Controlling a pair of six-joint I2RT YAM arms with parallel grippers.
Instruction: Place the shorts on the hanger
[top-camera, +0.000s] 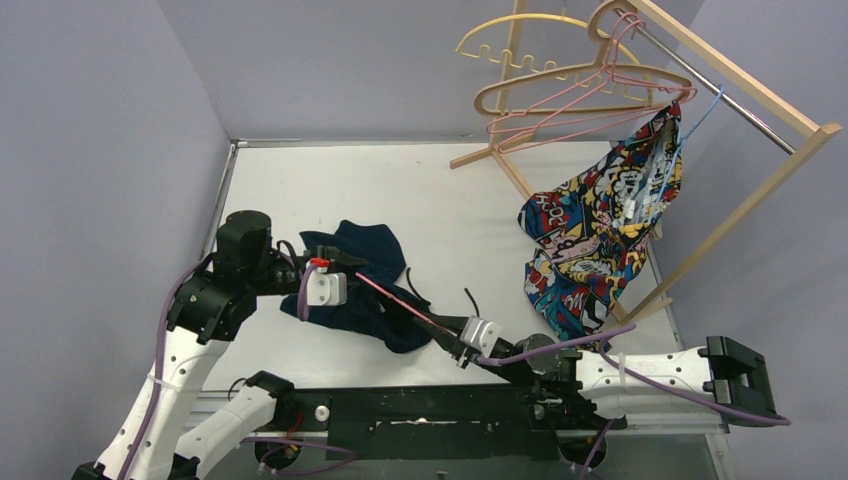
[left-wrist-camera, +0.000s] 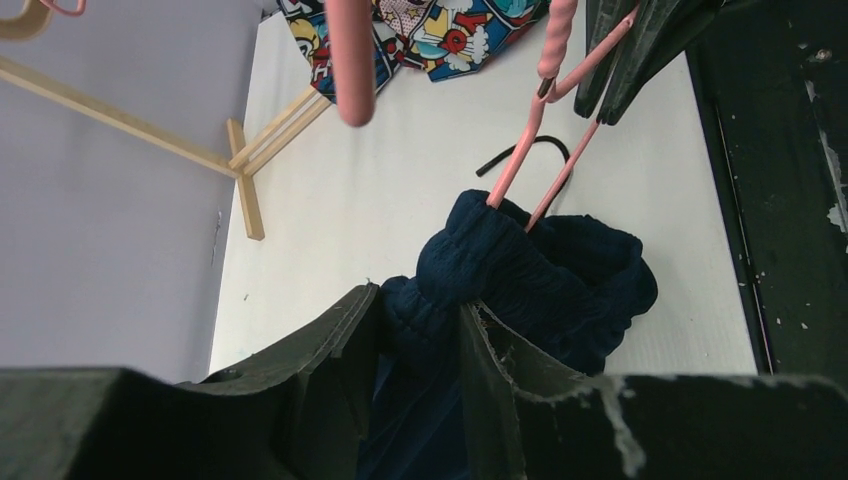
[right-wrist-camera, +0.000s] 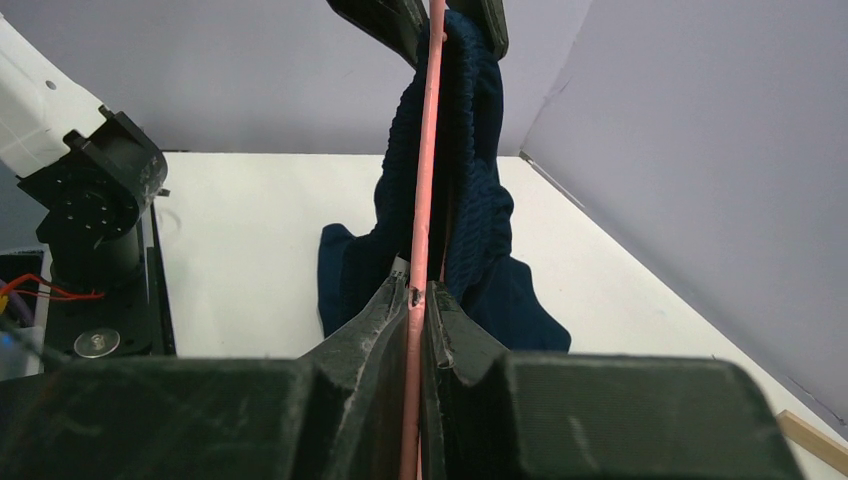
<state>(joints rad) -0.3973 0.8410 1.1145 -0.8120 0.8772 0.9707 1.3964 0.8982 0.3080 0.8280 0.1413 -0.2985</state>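
Note:
The navy shorts (top-camera: 362, 290) lie bunched at the table's front left, with one part lifted. My left gripper (top-camera: 342, 263) is shut on a bunched fold of the shorts (left-wrist-camera: 520, 270); its jaws (left-wrist-camera: 420, 308) pinch the fabric. My right gripper (top-camera: 450, 338) is shut on the thin pink hanger (top-camera: 400, 303), clamped between its jaws (right-wrist-camera: 418, 293). The hanger's rods (left-wrist-camera: 522, 165) run into the held fold. In the right wrist view the shorts (right-wrist-camera: 475, 190) drape along the pink rod (right-wrist-camera: 428, 150). A black drawstring (left-wrist-camera: 540, 142) lies on the table.
A wooden rack (top-camera: 720, 70) stands at the back right. It carries a yellow hanger (top-camera: 510, 35), a tan hanger (top-camera: 580, 85), more pink hangers (top-camera: 575, 120) and a comic-print garment (top-camera: 600, 230). Grey walls close in on the left and the back.

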